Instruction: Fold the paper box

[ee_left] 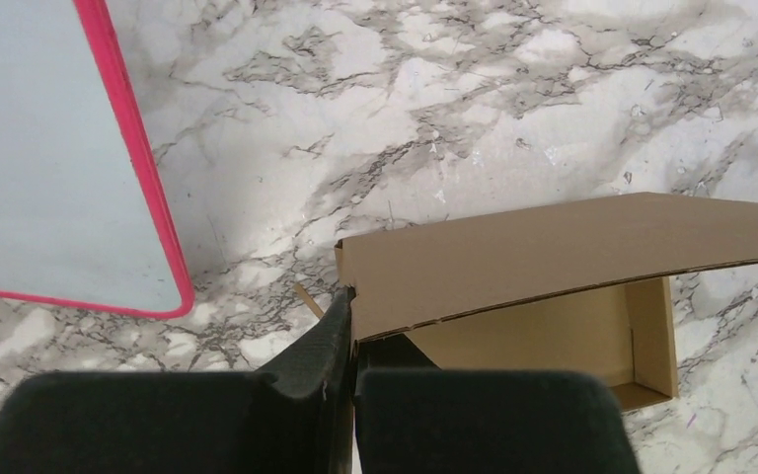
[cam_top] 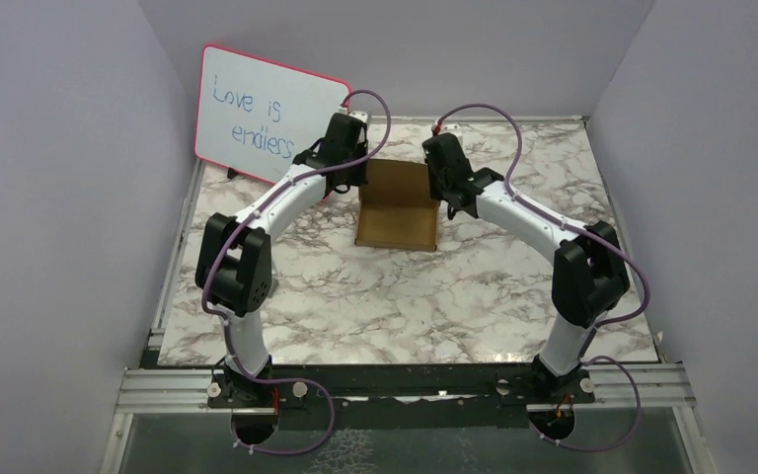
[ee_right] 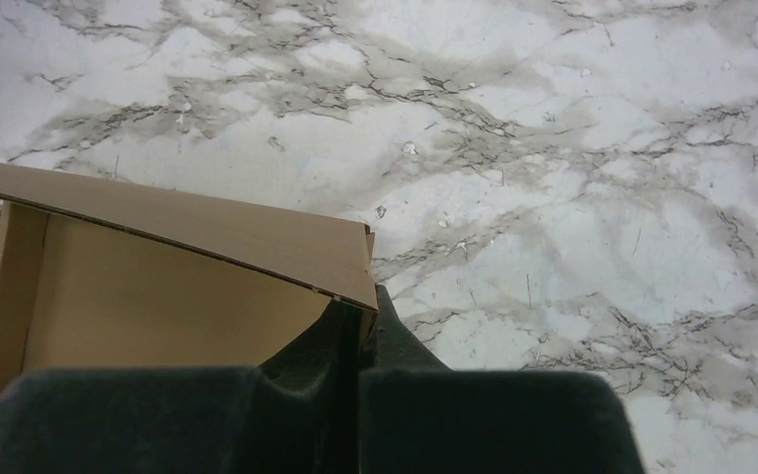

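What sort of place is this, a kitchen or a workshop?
Probably a robot test booth: a marble-patterned table boxed in by plain walls, two robot arms bolted to a rail at its near edge, with a paper box and a pink-framed whiteboard on it.

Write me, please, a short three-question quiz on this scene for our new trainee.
1. True or false: the left end effector and the right end effector are both shut on the paper box.
2. Where does the whiteboard stand? A) at the far left of the table; B) at the near right; C) on top of the box.
3. Fill in: the whiteboard's frame is ____.
Key: 1 true; 2 A; 3 pink.
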You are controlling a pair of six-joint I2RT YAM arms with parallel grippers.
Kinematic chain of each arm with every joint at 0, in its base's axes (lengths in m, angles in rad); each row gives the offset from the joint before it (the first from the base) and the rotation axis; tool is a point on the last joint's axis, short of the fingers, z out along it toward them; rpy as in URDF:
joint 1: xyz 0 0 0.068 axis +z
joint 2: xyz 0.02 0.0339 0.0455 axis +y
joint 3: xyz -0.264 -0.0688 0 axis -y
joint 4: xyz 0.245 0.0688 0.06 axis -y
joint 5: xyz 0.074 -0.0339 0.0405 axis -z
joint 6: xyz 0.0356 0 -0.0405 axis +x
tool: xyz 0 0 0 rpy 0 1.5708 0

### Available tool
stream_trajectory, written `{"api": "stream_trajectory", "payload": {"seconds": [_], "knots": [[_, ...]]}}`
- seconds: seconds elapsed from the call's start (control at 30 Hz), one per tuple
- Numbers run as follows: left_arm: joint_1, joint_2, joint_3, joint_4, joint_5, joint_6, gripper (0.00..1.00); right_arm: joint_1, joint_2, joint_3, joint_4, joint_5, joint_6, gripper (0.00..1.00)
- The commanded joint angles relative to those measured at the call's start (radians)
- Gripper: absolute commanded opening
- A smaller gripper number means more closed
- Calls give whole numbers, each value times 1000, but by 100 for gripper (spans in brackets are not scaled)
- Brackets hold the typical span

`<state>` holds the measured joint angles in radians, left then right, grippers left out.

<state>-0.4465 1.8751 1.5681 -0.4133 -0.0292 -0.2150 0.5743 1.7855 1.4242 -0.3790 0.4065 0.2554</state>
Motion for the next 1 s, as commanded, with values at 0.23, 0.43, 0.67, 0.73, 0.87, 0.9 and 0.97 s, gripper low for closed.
{"api": "stream_trajectory", "payload": {"seconds": [0.23, 0.43, 0.67, 0.73, 0.87, 0.9, 0.97], "knots": [[-82, -108, -147, 210, -35, -222, 0, 122, -45, -92, 170, 145, 189, 1], [-97, -148, -233, 286, -79, -253, 0, 138, -60, -128, 201, 196, 258, 1], [-116, -190, -325, 378, -102, -295, 0, 138, -49, -137, 212, 230, 361, 1], [-118, -197, -336, 385, -103, -297, 0, 138, -39, -129, 209, 234, 380, 1], [-118, -215, -365, 399, -103, -304, 0, 139, -35, -152, 206, 248, 436, 1], [-118, -220, -375, 407, -103, -304, 0, 139, -37, -165, 213, 251, 442, 1], [-118, -226, -394, 409, -96, -301, 0, 139, -45, -194, 229, 255, 446, 1]]}}
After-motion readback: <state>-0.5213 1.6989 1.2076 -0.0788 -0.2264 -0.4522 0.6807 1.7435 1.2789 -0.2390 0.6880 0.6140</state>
